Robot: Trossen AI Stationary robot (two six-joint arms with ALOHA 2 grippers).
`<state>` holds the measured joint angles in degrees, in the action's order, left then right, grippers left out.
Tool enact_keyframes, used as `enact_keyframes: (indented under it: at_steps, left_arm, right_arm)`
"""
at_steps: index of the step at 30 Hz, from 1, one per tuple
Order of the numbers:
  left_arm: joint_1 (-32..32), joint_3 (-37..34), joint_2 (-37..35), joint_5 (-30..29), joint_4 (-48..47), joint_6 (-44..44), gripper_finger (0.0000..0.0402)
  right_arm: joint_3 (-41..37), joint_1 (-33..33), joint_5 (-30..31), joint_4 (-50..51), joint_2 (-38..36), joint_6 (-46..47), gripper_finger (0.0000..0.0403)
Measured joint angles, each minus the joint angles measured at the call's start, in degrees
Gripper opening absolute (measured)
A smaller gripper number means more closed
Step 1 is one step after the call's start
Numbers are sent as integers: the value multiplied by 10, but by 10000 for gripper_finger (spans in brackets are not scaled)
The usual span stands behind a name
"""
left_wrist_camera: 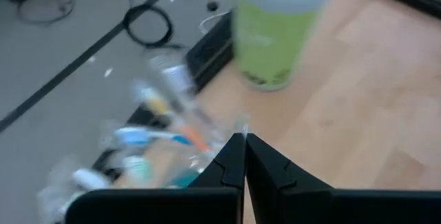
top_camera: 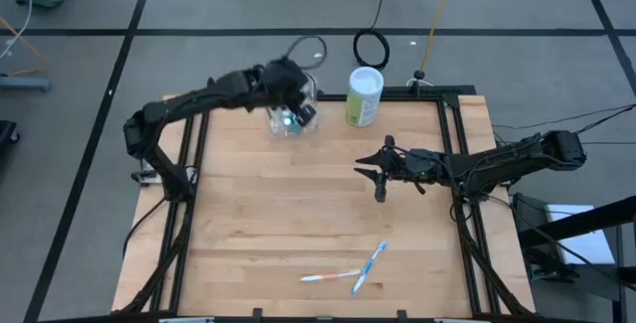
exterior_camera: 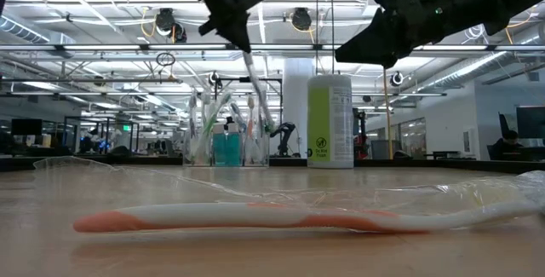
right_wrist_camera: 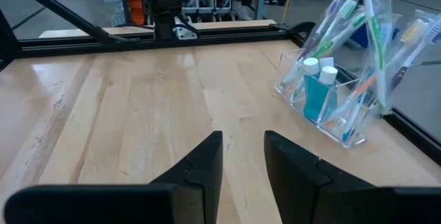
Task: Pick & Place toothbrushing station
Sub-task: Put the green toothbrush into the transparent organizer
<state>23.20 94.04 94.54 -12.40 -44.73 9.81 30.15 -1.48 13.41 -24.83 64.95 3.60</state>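
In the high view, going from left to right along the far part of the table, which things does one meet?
Left gripper over the clear holder → white-and-green canister → right gripper, a bit nearer than the others.

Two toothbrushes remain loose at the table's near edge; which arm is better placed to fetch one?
Right, probably. The right gripper hangs open over mid-table, nearer the loose toothbrushes. The left gripper is shut over the holder at the far edge.

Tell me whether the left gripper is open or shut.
Shut. In the left wrist view the left gripper has its two dark fingers pressed together with no gap, right above the clear holder of toothbrushes.
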Motion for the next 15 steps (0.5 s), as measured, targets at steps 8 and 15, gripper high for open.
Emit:
enact_keyframes:
  at_steps: [8,15]
  left_arm:
    - [73,0,0,49,-15,6,5]
    - [86,0,-1,79,-23,4,5]
  right_arm:
    - [0,0,0,0,0,0,102]
    - [0,0,0,-1,0,0,102]
